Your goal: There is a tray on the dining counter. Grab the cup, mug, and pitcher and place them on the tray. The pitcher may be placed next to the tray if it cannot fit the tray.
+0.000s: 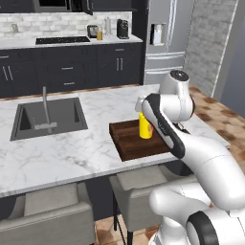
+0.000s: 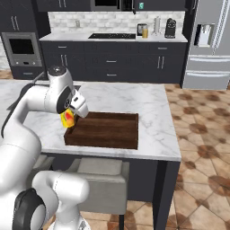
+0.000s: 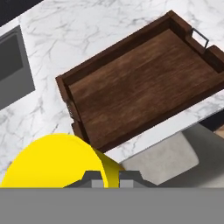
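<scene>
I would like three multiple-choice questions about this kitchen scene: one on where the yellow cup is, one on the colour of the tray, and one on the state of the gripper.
1. Where is the cup?
A. Inside the sink
B. Held up over the near end of the tray, by its edge
C. On the back counter beside the stove

2. What colour is the tray?
A. Dark brown wood
B. White
C. Teal

3. What is the state of the gripper?
A. Wide open and holding nothing
B. Shut on the faucet
C. Shut on the cup

Answers:
1 B, since both base views show the cup at the hand above the tray's near end.
2 A, since the hand view shows brown wood grain.
3 C, since the hand view shows the fingertips on the yellow rim.
</scene>
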Tool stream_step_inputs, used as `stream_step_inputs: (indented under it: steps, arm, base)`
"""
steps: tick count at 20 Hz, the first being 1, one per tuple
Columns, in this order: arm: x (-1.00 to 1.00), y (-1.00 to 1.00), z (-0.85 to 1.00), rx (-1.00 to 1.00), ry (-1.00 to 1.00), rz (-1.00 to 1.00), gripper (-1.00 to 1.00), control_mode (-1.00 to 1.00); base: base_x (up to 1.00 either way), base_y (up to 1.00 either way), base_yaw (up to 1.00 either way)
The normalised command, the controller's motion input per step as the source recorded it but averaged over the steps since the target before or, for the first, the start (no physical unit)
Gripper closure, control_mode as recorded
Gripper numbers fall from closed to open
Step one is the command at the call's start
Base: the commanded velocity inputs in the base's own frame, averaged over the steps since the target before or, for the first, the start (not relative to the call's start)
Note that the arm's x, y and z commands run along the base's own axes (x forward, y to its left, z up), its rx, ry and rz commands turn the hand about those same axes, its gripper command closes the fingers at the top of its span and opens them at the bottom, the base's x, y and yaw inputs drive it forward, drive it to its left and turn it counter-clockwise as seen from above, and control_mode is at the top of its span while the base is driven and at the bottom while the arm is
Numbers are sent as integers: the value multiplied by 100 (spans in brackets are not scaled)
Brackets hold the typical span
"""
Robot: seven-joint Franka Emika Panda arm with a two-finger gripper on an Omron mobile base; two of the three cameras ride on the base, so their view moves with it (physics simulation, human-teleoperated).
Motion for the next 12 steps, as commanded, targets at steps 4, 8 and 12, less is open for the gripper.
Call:
stream_step_inputs:
  steps: [4,8,12]
  arm:
    - [0,0,-8,0,0,0,100,-100]
    - [3,0,-12,0,0,0,100,-100]
    - [14,0,-13,0,0,0,100,-100]
  base:
    - [0,0,0]
    - [0,0,0]
    - [0,0,0]
